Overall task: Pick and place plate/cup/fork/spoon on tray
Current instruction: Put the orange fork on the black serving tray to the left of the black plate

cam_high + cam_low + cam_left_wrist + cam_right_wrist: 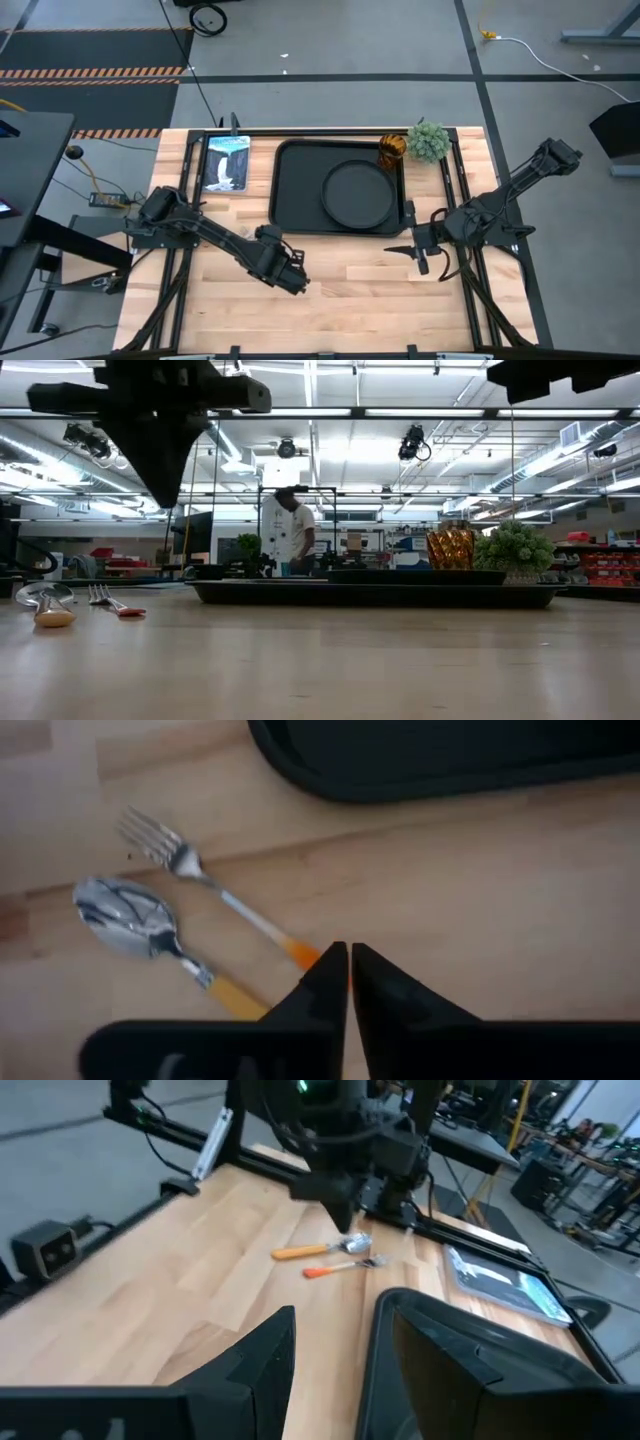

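The black tray (pixel 290 190) lies at the table's far middle. The round black plate (pixel 358 195) rests on it. The amber cup (pixel 391 150) stands upright at the tray's far right corner. The fork (pixel 190 870) and the spoon (pixel 140 920) lie side by side on the wood near the tray's near left corner; my left arm hides them in the high view. My left gripper (pixel 348 965) is shut and empty, hanging above the fork's orange handle (pixel 298 952), well clear of the table. My right gripper (pixel 330 1350) is open and empty beside the tray's near right corner.
A green potted plant (pixel 428 140) stands beside the cup, off the tray's far right corner. A framed picture (pixel 226 163) lies left of the tray. Bare wood runs along the table's near side. A person (pixel 293 530) stands in the room far behind the table.
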Robot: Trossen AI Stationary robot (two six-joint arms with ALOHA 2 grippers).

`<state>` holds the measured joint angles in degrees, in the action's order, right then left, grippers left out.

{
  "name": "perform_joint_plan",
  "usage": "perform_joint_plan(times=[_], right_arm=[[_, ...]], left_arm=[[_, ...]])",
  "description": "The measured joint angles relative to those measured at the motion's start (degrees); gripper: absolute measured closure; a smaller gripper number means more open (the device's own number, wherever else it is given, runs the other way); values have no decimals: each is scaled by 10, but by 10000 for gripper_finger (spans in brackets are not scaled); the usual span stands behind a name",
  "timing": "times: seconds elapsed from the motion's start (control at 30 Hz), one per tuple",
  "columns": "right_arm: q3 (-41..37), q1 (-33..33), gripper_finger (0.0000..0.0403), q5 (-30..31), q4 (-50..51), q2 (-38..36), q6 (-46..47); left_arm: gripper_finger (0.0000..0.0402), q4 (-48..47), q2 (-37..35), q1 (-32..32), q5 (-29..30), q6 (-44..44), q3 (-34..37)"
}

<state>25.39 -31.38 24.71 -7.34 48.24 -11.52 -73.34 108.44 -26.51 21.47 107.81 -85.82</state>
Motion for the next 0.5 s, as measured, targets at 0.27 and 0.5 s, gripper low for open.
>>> perform_joint_plan(times=[0.27,0.5], right_arm=[[0,0,227,-33,16,-27,24],[0,0,227,-41,25,-25,24]], left_arm=[[392,17,10,21,23,-5,41],[397,114,-16,21,-22,31,149]])
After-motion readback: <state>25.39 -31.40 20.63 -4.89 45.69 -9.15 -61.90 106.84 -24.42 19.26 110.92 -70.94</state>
